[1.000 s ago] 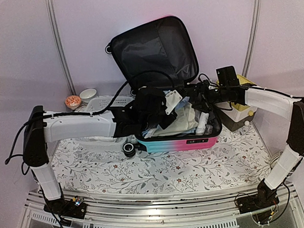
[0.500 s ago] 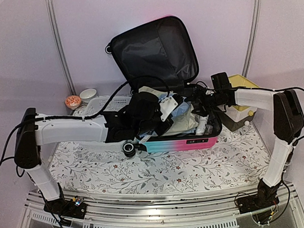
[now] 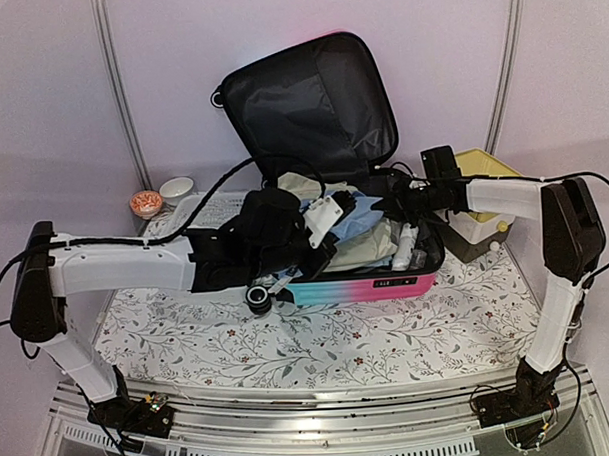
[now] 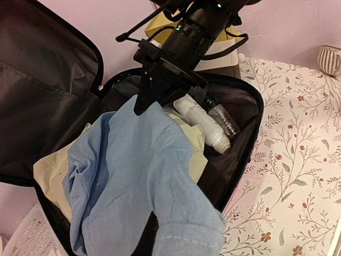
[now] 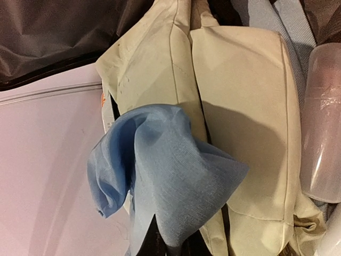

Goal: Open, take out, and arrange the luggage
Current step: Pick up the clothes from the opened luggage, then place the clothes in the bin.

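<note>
Right pincer (image 4: 149, 101): closed on the upper edge of the blue cloth (image 4: 133, 170), over the luggage (image 3: 352, 284).
Left pincer (image 3: 322, 225): closed; the lower end of the blue cloth runs into it, so I judge that it holds the same cloth.
Place of luggage: middle of the far edge of the table (image 3: 339, 352), lying flat, lid (image 3: 310, 103) raised toward the back wall.
Inside: cream cloth (image 5: 240, 106) under the blue one; white bottle (image 4: 205, 124) and clear bottle (image 4: 224, 120) by the right wall.
Around: basket (image 3: 219, 206) toward the far left corner, yellow-topped box (image 3: 487, 167) toward the far right corner.
Done: the opening.
In hand: taking out the blue cloth; it is lifted but not yet clear of the luggage.
Left: the other contents must come out; I see nothing arranged yet.
</note>
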`<action>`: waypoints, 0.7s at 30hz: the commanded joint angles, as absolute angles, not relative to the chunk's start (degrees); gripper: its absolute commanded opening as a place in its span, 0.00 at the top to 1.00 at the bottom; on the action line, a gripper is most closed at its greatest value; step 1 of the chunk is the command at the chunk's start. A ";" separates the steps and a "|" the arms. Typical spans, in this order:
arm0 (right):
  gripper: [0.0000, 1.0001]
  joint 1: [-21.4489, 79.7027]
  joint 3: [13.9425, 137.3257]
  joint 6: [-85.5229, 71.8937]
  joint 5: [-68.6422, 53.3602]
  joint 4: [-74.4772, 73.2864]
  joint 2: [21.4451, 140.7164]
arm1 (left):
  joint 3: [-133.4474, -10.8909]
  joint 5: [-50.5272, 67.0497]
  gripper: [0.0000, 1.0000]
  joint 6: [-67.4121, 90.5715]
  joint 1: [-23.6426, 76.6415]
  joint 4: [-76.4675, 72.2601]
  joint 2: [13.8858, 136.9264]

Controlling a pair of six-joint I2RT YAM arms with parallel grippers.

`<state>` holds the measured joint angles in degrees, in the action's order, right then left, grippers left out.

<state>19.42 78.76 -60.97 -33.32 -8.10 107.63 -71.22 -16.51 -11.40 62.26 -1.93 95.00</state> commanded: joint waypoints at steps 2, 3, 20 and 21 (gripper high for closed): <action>0.98 17.82 78.84 -59.98 -28.58 -8.95 101.60 | -69.57 -13.02 1.00 -9.51 63.66 -4.39 91.58; 0.98 17.78 78.95 -59.11 -27.37 -10.08 100.39 | -69.37 -12.48 1.00 -9.07 63.82 -4.52 91.24; 0.98 17.80 91.22 -48.41 -12.33 -26.38 82.12 | -78.88 -6.18 1.00 -0.45 66.44 -4.06 84.90; 0.98 17.76 91.76 -48.29 -12.48 -26.52 81.37 | -78.92 -5.95 1.00 0.11 66.41 -4.19 84.30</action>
<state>19.44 88.25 -51.42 -20.32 -26.33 85.38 -77.12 -8.38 -2.98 64.86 -5.10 88.36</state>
